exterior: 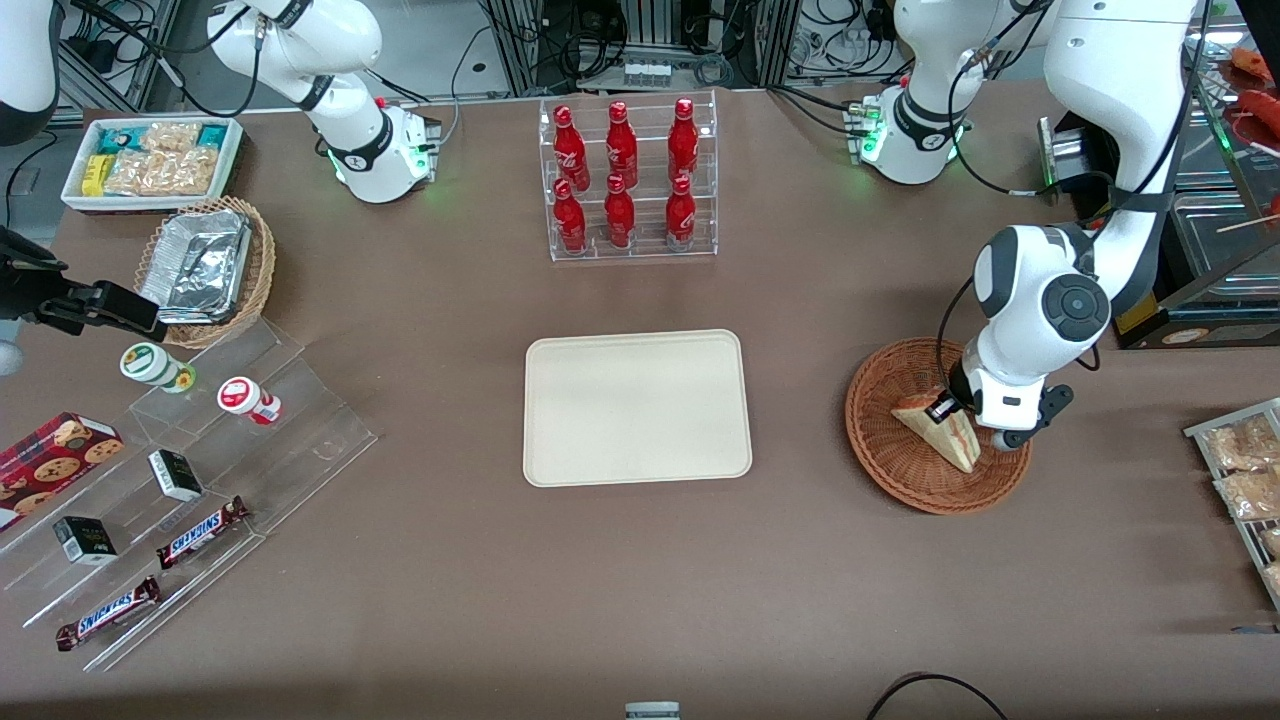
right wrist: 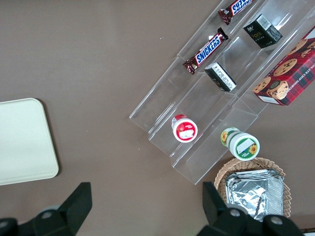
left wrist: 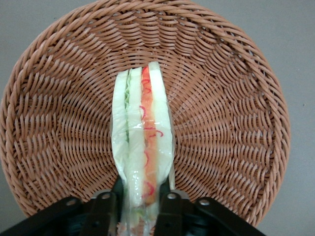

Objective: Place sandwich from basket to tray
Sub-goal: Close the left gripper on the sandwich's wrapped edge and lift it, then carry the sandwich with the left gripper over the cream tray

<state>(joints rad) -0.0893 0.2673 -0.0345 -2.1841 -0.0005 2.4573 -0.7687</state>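
Fingers (left wrist: pixel 106 209) of the left gripper (left wrist: pixel 142 206) sit one on each side of the sandwich (left wrist: pixel 142 142), pressed against its bread faces, pinching the wedge at its wide end. In the wrist view the cut edge faces the camera: pale bread outside, green, then orange-red filling w/ thin red curls down the middle.

The sandwich is still inside the basket (exterior: pixel 890 455), a round reddish-brown wicker bowl at the centre-right of the front view. There the gripper (exterior: pixel 958 415) hangs over the basket w/ the wedge (exterior: pixel 940 430) lying under it, tip pointing toward the lower edge of the frame. I can't tell whether the wedge rests on the weave or is just clear of it.

The tray (exterior: pixel 637 408), cream-white, sits mid-frame in the front view, bare, well apart from the basket, w/ plain brown worktop (exterior: pixel 640 600) between them. A clear rack of red bottles (exterior: pixel 625 175) stands above the tray in the frame, near the top centre.

My read: grasp step is done or nearly so; lift and carry not yet begun. Next I'd want a straight lift high enough to clear the basket rim, then a sideways carry toward frame centre, then a low set-down on the tray. Grip looks soft-bread risky, so I'd keep the squeeze gentle and the move slow.
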